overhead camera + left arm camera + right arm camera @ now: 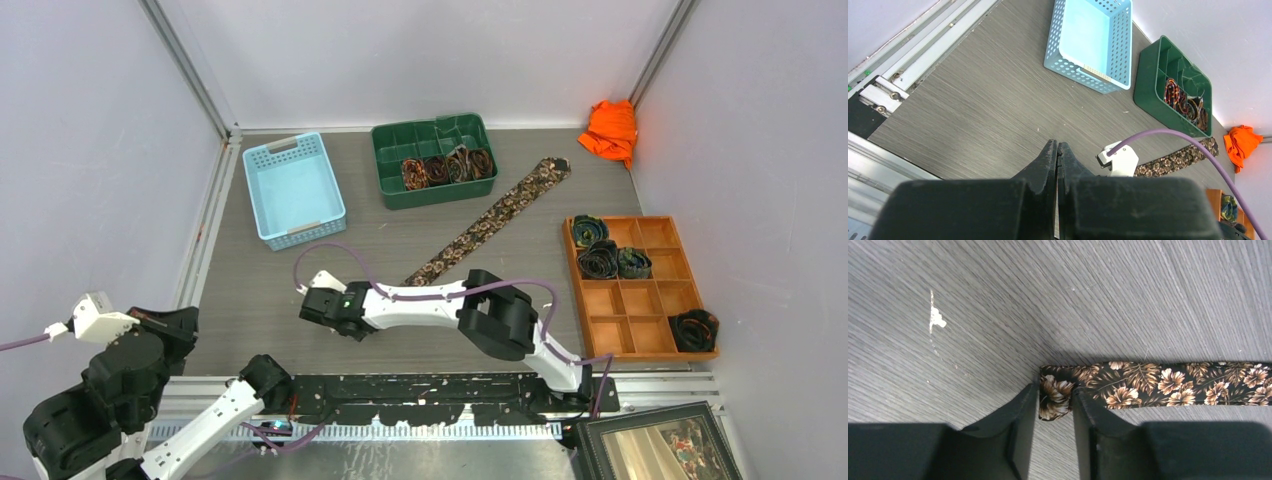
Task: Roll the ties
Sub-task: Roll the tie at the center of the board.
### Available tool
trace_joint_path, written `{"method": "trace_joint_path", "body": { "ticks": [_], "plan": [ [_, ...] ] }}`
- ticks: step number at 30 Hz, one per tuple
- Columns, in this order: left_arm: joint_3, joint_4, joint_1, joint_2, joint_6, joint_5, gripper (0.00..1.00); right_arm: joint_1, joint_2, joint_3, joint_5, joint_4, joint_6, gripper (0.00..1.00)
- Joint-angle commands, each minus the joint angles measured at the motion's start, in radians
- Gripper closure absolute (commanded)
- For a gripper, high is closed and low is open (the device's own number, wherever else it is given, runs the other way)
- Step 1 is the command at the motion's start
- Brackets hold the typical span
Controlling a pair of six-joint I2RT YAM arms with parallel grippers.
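Note:
One flat tie (490, 222), dark with brown leaves, lies diagonally on the grey table, its wide end near the green tray (380, 165). My right gripper (312, 305) sits at its narrow end. In the right wrist view the tie (1168, 382) runs off to the right, and its folded tip lies between the fingers of the right gripper (1054, 395). My left gripper (1057, 147) is shut and empty, held over the table's near left (180, 322). Several rolled ties (448, 167) sit in the green tray. More coils (605, 255) sit in the wooden tray (660, 265).
A light blue basket (285, 148) stands at the back left. An orange cloth (610, 130) lies in the back right corner. A framed picture (655, 445) lies at the near right. The right arm's purple cable (330, 250) loops above the table.

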Motion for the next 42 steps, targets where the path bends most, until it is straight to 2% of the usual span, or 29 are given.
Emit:
{"method": "trace_joint_path", "body": {
  "ticks": [1, 4, 9, 11, 19, 24, 31, 42],
  "plan": [
    [-0.005, 0.004, -0.001, -0.009, -0.015, -0.043, 0.99, -0.006, 0.011, 0.045, 0.017, -0.028, 0.003, 0.68],
    [-0.012, 0.013, -0.001, -0.001, -0.009, -0.045, 1.00, -0.030, -0.006, 0.040, -0.008, -0.009, 0.014, 0.75],
    [-0.043, 0.079, -0.003, 0.031, 0.024, -0.041, 1.00, -0.082, -0.094, 0.002, -0.115, 0.107, 0.026, 0.80],
    [-0.060, 0.118, -0.003, 0.048, 0.040, -0.029, 1.00, -0.114, -0.140, -0.019, -0.198, 0.160, 0.048, 0.81],
    [-0.120, 0.281, -0.003, 0.141, 0.105, 0.022, 1.00, -0.292, -0.282, -0.190, -0.688, 0.403, 0.210, 0.82],
    [-0.141, 0.394, -0.003, 0.226, 0.153, 0.057, 1.00, -0.379, -0.301, -0.295, -0.860, 0.513, 0.300, 0.82],
    [-0.182, 0.560, -0.003, 0.354, 0.203, 0.141, 1.00, -0.498, -0.321, -0.443, -0.964, 0.673, 0.373, 0.82],
    [-0.260, 0.733, -0.003, 0.513, 0.218, 0.267, 1.00, -0.606, -0.332, -0.535, -0.951, 0.650, 0.331, 0.83]
  ]
}}
